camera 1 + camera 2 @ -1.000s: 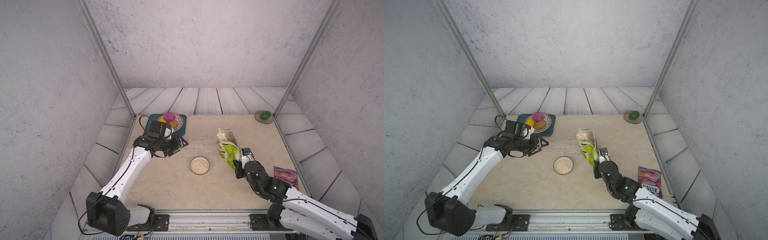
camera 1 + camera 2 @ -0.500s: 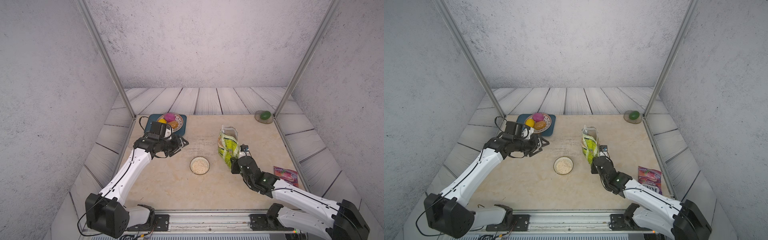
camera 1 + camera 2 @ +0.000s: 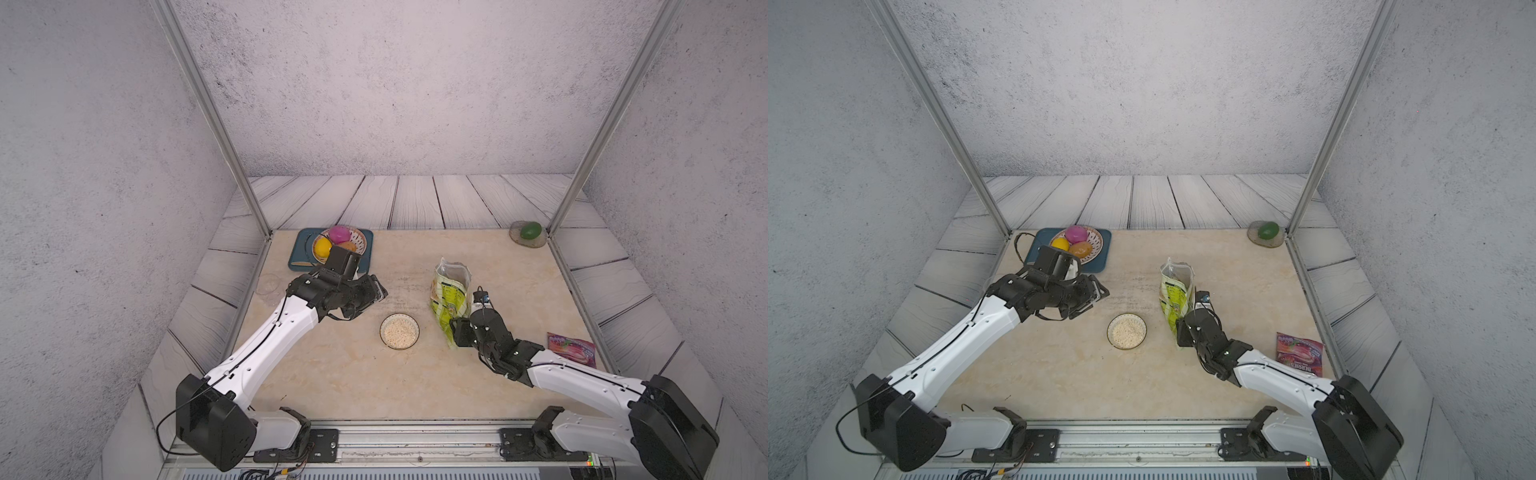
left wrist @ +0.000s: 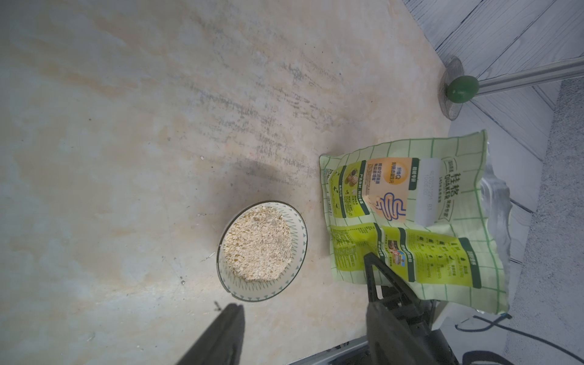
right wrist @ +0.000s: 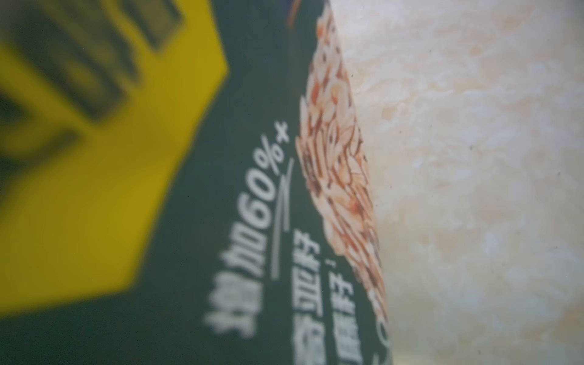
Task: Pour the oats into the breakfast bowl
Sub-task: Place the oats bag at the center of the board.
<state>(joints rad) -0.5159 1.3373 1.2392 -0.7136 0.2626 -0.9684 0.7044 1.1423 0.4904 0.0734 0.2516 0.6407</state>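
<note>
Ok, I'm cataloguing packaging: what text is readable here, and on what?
"QUAKER" and "桂格": pouch.
"60%": pouch, right wrist view.
"BERRIES": candy bag.
Pouch's fine print: too small to read.

The surface [image 4: 126, 126] looks like smooth, matt marbled stone, faintly scuffed in places. The oat pouch [image 4: 410, 221] is crinkled, shiny plastic film with silvery foil inside; the bowl [image 4: 298, 249] looks glazed and its oats [image 4: 257, 248] dry and flaky.
</note>
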